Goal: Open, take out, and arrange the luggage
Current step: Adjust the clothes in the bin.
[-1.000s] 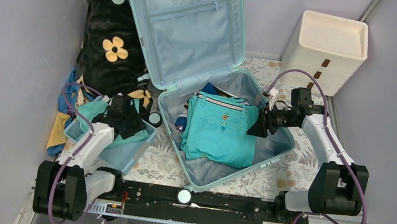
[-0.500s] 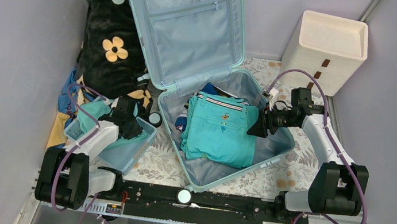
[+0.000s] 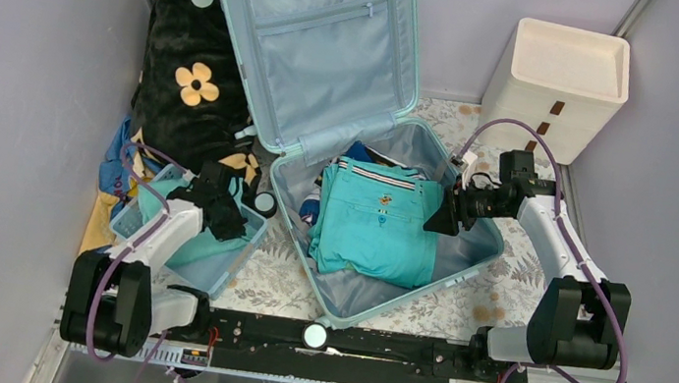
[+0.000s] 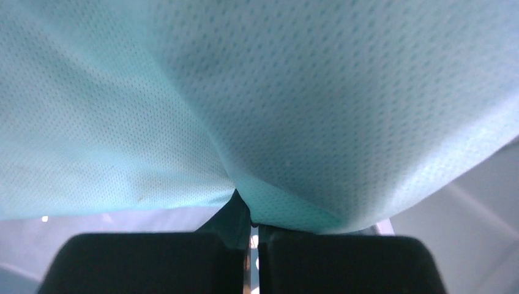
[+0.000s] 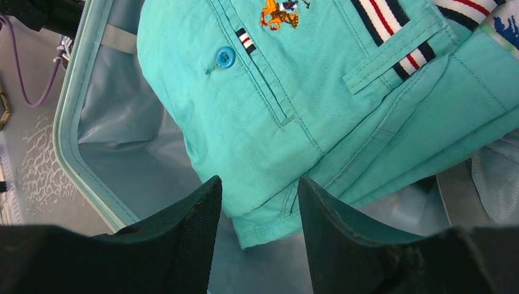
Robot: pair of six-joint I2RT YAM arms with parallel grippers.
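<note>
Luggage (image 3: 324, 51) in pale aqua lies open at the middle of the leaf-patterned table (image 3: 490, 300). Its lid stands tilted up against a black blanket with yellow flowers (image 3: 184, 62), and we see the grey-blue lining inside. In the lower half sits a folded teal garment (image 3: 376, 226) with a striped waistband, a blue button and a small embroidered emblem. The right gripper (image 5: 258, 187) hangs over the right end of that garment, inside the shell's rim, with its two fingers spread apart and nothing between them. To the left of the luggage stands a small blue basket (image 3: 224, 273). The left gripper (image 4: 254, 239) reaches into it, its fingers pressed together and pinching a fold of mint mesh fabric (image 4: 275, 110), which fills our view from that wrist. A cream drawer unit (image 3: 558, 82) stands at the far right, close behind the right arm.
</note>
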